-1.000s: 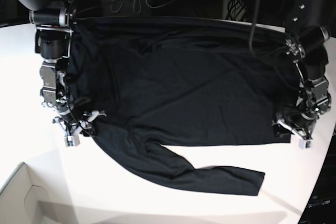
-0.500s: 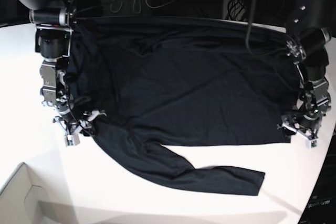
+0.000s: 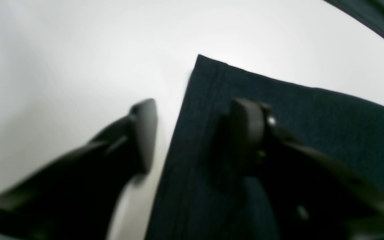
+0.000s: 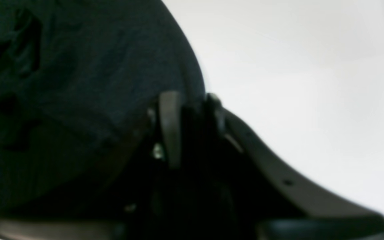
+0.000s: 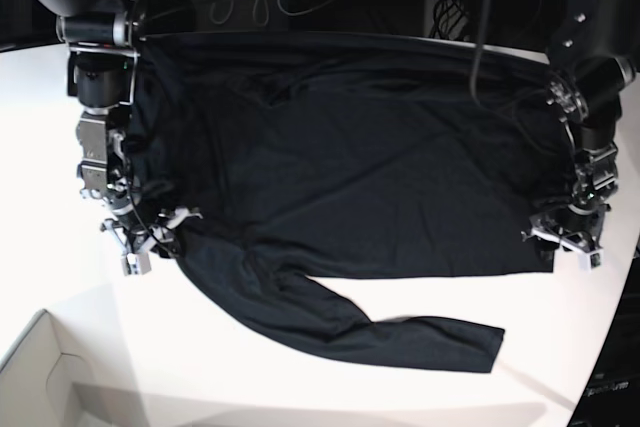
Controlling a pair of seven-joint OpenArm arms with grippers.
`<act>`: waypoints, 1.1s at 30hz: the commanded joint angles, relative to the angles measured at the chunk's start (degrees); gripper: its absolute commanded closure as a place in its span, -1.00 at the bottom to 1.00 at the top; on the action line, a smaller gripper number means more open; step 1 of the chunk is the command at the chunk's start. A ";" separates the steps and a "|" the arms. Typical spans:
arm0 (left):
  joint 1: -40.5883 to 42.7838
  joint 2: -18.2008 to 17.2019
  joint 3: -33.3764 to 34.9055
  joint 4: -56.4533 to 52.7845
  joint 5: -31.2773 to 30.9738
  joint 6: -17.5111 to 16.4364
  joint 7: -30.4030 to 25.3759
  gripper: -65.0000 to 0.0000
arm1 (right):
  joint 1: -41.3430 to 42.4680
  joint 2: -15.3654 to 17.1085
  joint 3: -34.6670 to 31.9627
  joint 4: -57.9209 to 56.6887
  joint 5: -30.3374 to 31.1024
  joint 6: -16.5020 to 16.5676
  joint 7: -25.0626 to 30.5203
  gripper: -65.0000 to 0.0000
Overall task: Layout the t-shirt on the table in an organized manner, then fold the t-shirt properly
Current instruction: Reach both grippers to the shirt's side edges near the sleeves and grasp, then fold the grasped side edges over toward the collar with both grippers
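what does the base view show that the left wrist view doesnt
Only the base view: the whole t-shirt spread out, one long sleeve trailing forward, both arms, a cardboard box corner, cables behind. Only the left wrist view: the left gripper up close, jaws apart straddling the shirt's stitched corner, one over bare table. Both: black fabric on white tabletop.

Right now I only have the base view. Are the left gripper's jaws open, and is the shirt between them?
Observer: Open. In the left wrist view, the left gripper straddles the hemmed edge of the t-shirt, near its corner. One finger is over fabric and the other is over the bare table.
Operator: And the right side?
Observer: The right gripper has its fingers close together at the t-shirt's curved edge. Dark fabric reaches them, but I cannot tell whether it is pinched.
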 commanded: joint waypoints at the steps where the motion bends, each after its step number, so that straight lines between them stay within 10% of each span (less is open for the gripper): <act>1: -0.47 -0.02 0.02 -0.15 0.49 -0.38 2.62 0.26 | -0.53 0.25 -0.13 -0.37 -1.91 0.12 -5.71 0.76; 5: -0.47 0.68 0.02 -0.15 0.49 -0.38 2.62 0.98 | -0.53 0.34 -0.13 -0.37 -1.91 0.12 -5.98 1.00; 15: -0.74 0.68 -0.15 0.38 -0.04 -0.65 3.24 1.00 | -1.41 0.78 0.23 2.53 -1.82 0.38 -5.36 1.00; 33: 13.42 4.99 -0.15 39.59 -9.71 -0.73 25.13 1.00 | -18.73 -0.80 4.62 38.66 -1.56 0.38 -5.98 1.00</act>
